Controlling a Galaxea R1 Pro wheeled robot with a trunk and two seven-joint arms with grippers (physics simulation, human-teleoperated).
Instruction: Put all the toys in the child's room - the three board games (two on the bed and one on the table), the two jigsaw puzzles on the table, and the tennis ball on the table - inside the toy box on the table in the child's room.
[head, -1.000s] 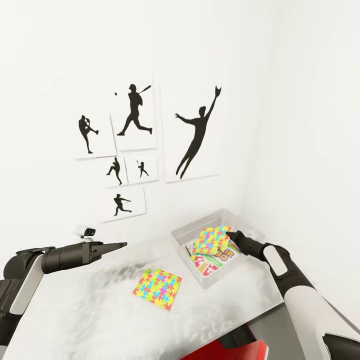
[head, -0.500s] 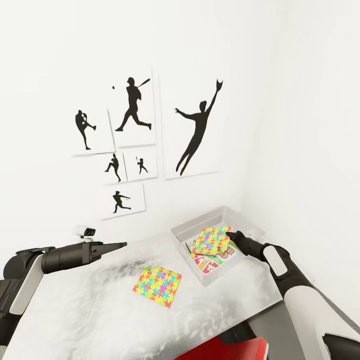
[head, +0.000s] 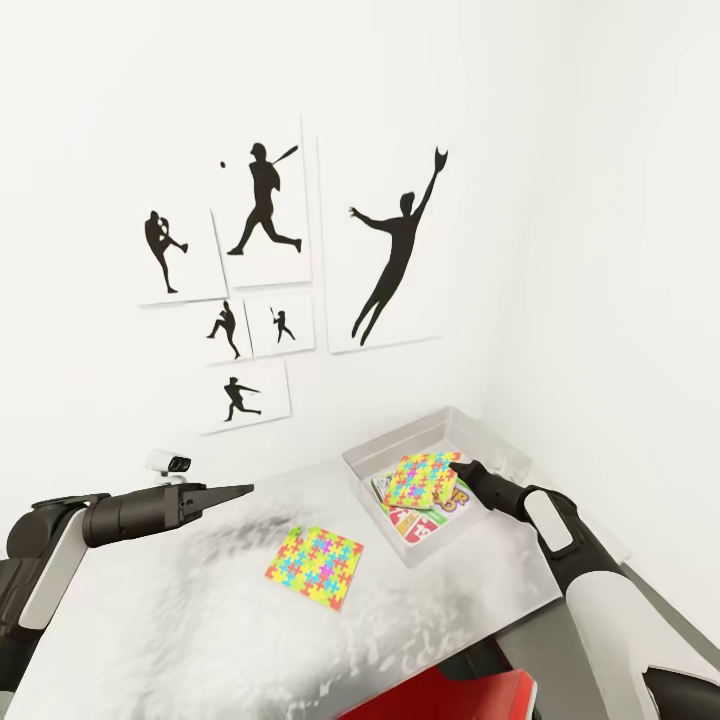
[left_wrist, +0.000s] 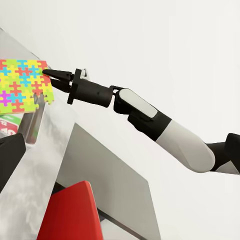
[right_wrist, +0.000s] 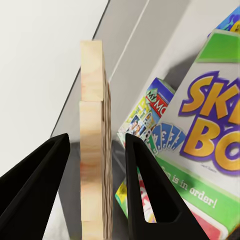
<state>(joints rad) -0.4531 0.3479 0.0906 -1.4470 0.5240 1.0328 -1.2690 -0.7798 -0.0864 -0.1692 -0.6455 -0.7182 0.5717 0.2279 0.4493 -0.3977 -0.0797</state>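
Neon yellow, pink and blue pieces mark the jigsaw puzzle that the right gripper has between its open fingers over the toy box, at about 2 o'clock on the table in the head view. In the right wrist view the puzzle stands edge-on between the two fingers, which are parted by more than its thickness and do not pinch it. To do this step well, I think the gripper should stay open and let the puzzle come flat over the board games, so it does not catch on the rim or slide out. The second puzzle lies flat on the table near the middle, at about 7 o'clock from the box, well apart from it. The left gripper hangs over the table at 9 o'clock with nothing in it, its fingers looking close together, but how far they are open I cannot tell. How many games are in the box is hard to say, because the first puzzle covers part of them. A red thing at the lower edge is cut off.
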